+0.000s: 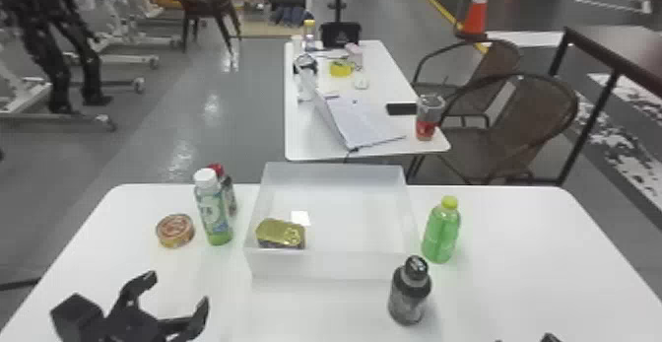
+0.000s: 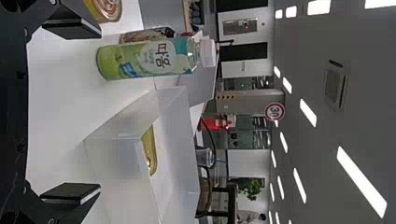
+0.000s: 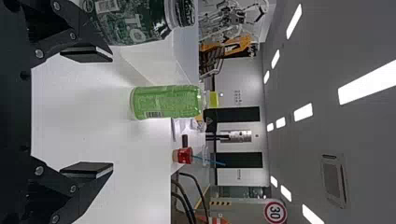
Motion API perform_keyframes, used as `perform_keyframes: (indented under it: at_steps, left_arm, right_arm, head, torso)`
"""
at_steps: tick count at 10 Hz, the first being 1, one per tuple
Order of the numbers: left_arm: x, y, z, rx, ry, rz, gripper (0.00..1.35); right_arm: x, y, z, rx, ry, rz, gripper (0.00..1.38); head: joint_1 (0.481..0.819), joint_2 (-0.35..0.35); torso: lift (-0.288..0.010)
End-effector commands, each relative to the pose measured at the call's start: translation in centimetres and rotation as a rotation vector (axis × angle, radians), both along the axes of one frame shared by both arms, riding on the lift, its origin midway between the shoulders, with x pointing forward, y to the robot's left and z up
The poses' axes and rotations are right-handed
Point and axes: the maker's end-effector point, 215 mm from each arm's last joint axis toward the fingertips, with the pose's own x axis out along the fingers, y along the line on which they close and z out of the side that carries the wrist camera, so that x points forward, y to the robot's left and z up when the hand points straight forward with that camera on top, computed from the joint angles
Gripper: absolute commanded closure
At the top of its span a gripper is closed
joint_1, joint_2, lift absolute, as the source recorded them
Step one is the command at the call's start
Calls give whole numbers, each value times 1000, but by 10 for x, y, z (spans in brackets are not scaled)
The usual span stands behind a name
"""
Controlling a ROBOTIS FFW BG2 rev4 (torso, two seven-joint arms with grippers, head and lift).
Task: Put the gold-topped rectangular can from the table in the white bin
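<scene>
Bright strip lights [image 2: 362,182] shine from the ceiling [image 2: 310,32] in both wrist views. Glare streaks the floor [image 1: 197,134] beyond the far left corner of the tabletop [image 1: 522,252], evenly lit, with faint shadows, perhaps, beside the white bin [image 1: 335,266].

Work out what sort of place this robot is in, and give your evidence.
Probably a robotics lab or test hall: what look like black robot legs stand among wheeled white frames, an orange traffic cone stands on the floor, and strip lights line the ceiling.
</scene>
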Motion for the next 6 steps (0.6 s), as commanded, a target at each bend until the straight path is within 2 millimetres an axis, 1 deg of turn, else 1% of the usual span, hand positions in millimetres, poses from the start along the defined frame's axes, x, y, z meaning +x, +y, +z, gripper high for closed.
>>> perform_keyframes:
  at_steps: [1,2,3,6]
  left_arm:
    - [-26,22,-14,-1,8,63,142]
    - [-36,40,-16,4,-4,123,142]
    - [-42,53,-15,8,-10,155,140]
    - [-58,73,-27,3,15,194,142]
  right_arm:
    - [0,0,1,-1,-2,-1,433]
    - [0,-1,3,-2,-5,-3,433]
    - [-1,-2,3,-1,-5,-8,433]
    - [-2,-5,5,-3,-7,-20,435]
  head:
    - [549,0]
    - [549,0]
    - [549,0]
    - [549,0]
  torso:
    - [-100]
    - [-100]
    - [-100]
    - [-100]
